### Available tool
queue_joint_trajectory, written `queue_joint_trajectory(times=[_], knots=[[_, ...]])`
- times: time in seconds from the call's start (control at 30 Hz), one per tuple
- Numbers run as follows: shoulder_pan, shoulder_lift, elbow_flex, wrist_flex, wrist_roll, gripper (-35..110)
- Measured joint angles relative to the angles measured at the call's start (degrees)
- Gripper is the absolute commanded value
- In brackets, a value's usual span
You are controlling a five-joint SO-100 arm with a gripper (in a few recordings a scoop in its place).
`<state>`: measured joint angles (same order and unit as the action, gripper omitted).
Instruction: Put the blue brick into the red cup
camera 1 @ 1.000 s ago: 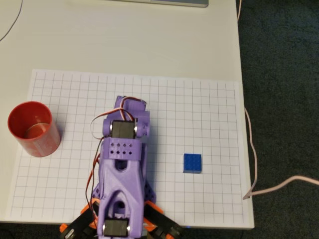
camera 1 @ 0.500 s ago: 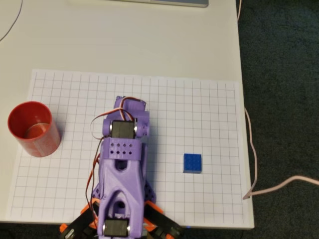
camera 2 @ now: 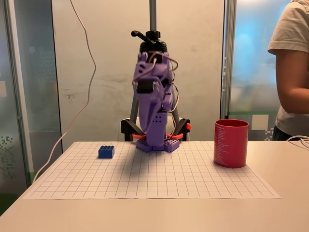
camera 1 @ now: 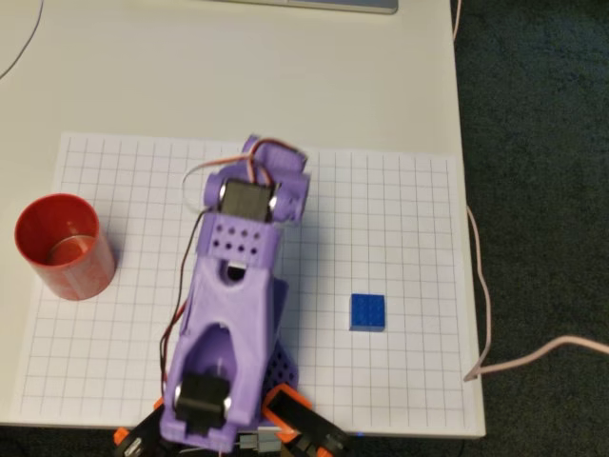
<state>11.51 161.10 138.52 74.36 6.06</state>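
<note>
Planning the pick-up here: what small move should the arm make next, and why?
Probably swing toward the blue brick, which lies alone on the grid to the arm's right in the overhead view, untouched; the red cup stands at the opposite side.

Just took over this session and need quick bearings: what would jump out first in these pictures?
The purple arm dominates, rising from the near edge of the white grid sheet in the overhead view. The red cup stands upright at the sheet's left edge there, and the blue brick lies on the grid to the arm's right, well apart from both. In the fixed view a person stands behind the table at the right.
</note>
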Motion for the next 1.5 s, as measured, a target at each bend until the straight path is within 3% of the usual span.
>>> queue_joint_trajectory(times=[0.27, 0.63, 0.9, 1.1, 1.5], knots=[[5.63, -20.92, -29.18, 7.82, 8.79, 0], [21.36, -35.16, -38.32, 19.16, 18.28, 0], [36.74, -37.53, -38.14, 19.34, 18.81, 0], [47.2, -36.83, -26.72, 15.56, 20.21, 0], [57.83, -28.74, -10.63, 5.19, 18.28, 0]])
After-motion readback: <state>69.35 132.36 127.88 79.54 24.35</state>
